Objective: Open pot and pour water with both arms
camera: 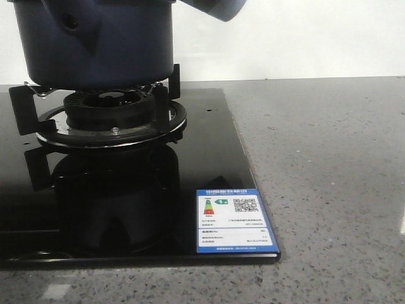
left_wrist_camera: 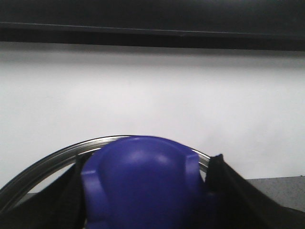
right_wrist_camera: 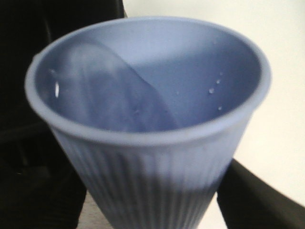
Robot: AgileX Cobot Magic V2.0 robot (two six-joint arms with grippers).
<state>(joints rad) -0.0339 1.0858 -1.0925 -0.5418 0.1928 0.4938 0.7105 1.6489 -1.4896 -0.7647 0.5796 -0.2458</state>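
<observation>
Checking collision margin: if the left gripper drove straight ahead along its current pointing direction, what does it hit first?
Past the blue lid knob between its fingers, only the white wall shows ahead in the left wrist view. Its depth is unclear, and the way otherwise looks free.

Pot (camera: 95, 44) top cut off by frame edge

Front view: low, close, facing forward at the pot (camera: 95, 44) on its burner. Left wrist view: tight on a blue knob (left_wrist_camera: 143, 183) between the jaws. Right wrist view: tight on the cup (right_wrist_camera: 147, 129) between the jaws; its base also enters the front view's top.
</observation>
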